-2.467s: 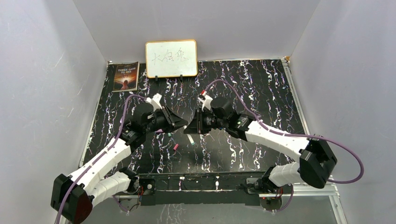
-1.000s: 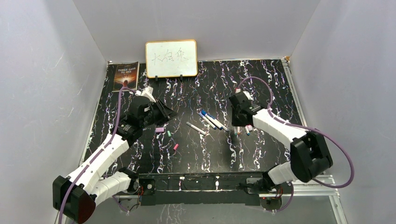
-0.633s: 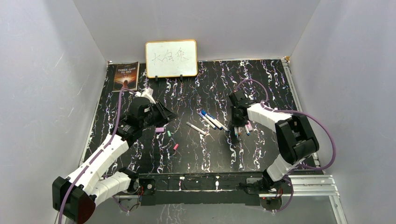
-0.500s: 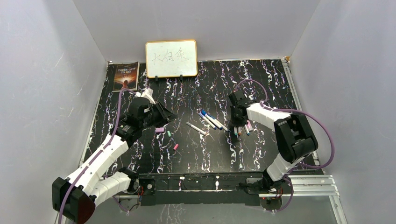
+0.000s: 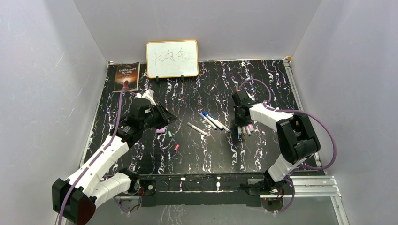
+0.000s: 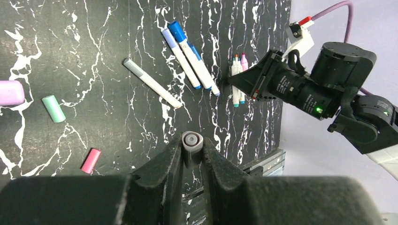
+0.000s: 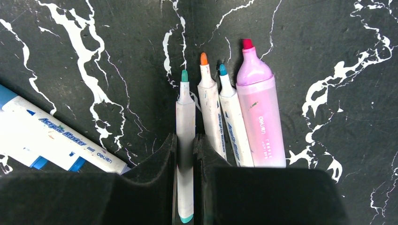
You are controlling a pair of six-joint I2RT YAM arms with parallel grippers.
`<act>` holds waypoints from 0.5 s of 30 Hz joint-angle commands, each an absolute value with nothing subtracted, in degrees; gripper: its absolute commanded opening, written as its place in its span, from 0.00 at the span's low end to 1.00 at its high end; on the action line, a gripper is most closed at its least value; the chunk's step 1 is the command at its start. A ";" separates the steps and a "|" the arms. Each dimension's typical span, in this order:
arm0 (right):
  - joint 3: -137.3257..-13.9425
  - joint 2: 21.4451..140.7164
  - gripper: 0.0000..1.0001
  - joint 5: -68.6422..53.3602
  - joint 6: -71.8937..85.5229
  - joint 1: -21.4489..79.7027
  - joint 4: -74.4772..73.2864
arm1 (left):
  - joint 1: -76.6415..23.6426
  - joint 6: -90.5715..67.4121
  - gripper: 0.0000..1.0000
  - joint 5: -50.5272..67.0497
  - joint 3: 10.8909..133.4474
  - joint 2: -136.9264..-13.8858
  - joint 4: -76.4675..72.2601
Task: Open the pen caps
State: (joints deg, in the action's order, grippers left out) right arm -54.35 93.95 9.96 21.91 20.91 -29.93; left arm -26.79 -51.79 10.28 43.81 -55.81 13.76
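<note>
Wrist views: right gripper pinches an uncapped slim white teal-tipped marker, left gripper clamps a small grey plastic cap; releasing both seems next.

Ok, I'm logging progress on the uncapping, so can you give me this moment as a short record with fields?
left hand: shut on grey cap
right hand: shut on green pen
uncapped row: green pen, orange pen, blue-tip pen, pink marker, side by side
loose caps: purple cap, teal cap, pink cap
capped: blue pens
grey pen: lies alone, cap state unclear
</note>
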 commanded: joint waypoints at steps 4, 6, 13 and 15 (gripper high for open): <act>-54.29 89.30 0.29 8.52 20.52 20.64 -28.88 | -26.61 -49.22 0.01 7.28 42.64 -56.83 18.58; -54.49 88.40 0.37 8.18 20.41 20.64 -29.36 | -26.59 -48.26 0.02 5.83 42.46 -57.60 20.17; -55.26 84.12 0.49 5.34 20.60 20.60 -30.77 | -26.61 -44.71 0.07 0.50 42.55 -61.26 24.87; -55.35 82.50 0.50 3.72 20.70 20.69 -30.70 | -26.63 -43.71 0.09 -0.93 42.89 -62.65 26.08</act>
State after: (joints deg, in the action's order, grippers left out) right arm -53.80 86.59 6.55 20.88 20.88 -31.14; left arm -26.79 -46.89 3.38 43.00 -61.14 21.93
